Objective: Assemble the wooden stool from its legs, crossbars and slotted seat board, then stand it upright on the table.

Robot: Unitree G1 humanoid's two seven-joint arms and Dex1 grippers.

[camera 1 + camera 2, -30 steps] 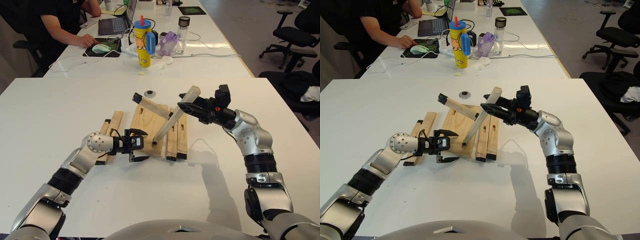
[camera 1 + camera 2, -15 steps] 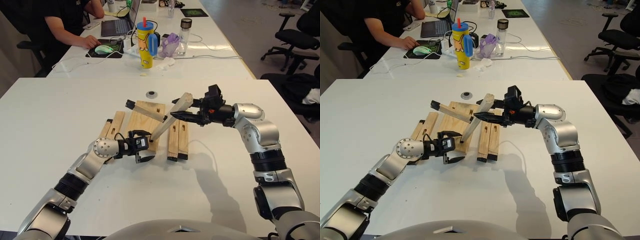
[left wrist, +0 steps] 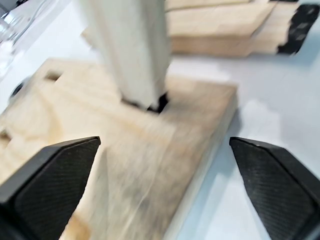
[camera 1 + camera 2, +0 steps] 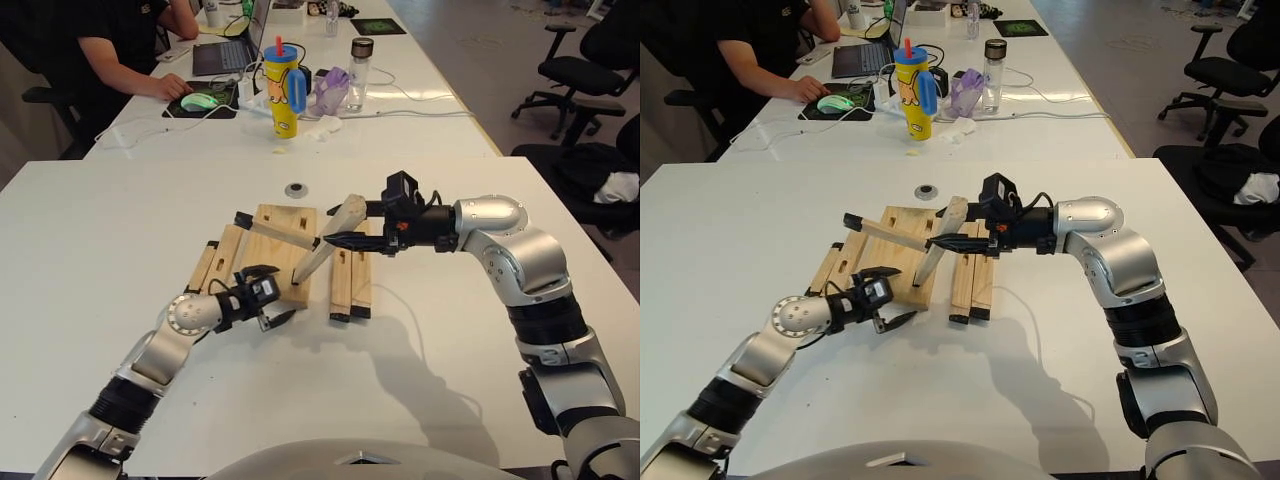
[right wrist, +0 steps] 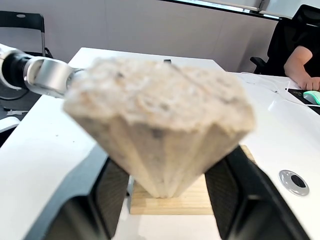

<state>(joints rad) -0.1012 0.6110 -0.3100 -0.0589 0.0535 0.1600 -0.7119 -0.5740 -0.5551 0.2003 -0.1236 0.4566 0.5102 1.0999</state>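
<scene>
The slotted seat board point(image 4: 268, 246) lies flat mid-table. My right gripper point(image 4: 343, 226) is shut on a wooden leg point(image 4: 322, 248) that leans steeply, its lower end set in a slot point(image 3: 151, 103) near the board's front edge. The right wrist view faces the leg's top end point(image 5: 160, 122) between the fingers point(image 5: 113, 194). My left gripper point(image 4: 270, 300) is open just in front of the board's near edge, its fingers point(image 3: 50, 180) spread either side of the leg's foot. A crossbar joined to the held leg point(image 4: 278, 229) sticks out above the board. More wooden pieces lie to the right point(image 4: 351, 281) and left point(image 4: 216, 258).
A round grommet point(image 4: 297, 189) sits in the table behind the board. On the far table stand a yellow cup point(image 4: 281, 78), a bottle point(image 4: 360, 62) and a laptop, where a person sits. Open tabletop point(image 4: 420, 400) lies in front and to both sides.
My right gripper has swung the leg's top lower and to the left, toward the board. The left gripper stays open at the board's near edge. The head camera has shifted a little.
</scene>
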